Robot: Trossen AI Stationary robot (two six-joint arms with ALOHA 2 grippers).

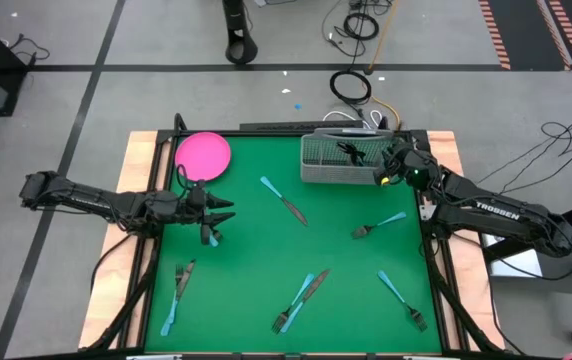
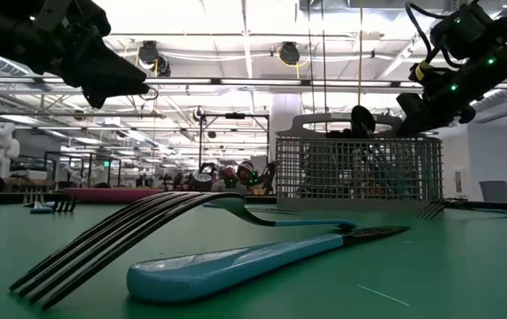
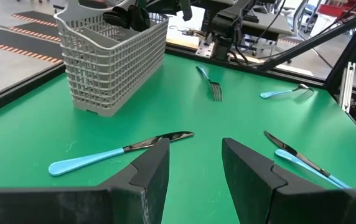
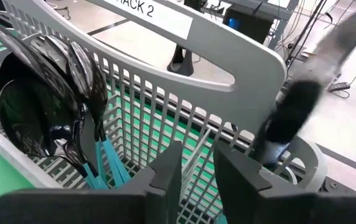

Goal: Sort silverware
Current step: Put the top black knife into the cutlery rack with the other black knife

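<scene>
The right gripper hangs over the right end of the grey wire mesh basket, its two dark fingers parted by a narrow gap with nothing between them. Just beyond them a dark-headed utensil stands nearly upright against the basket's wall (too blurred to say whether fork, knife or spoon). In the next compartment, dark grey spoons stand heads up, light blue handles down.

The left gripper hovers above the green mat beside the round pink plate, fingers moderately apart and empty.

On the mat lie the loose light-blue-handled pieces: a knife running diagonally at centre, a fork to its right with its tines pointing left, a crossed fork and knife near the front, another pair at front left, and a fork at front right.
</scene>
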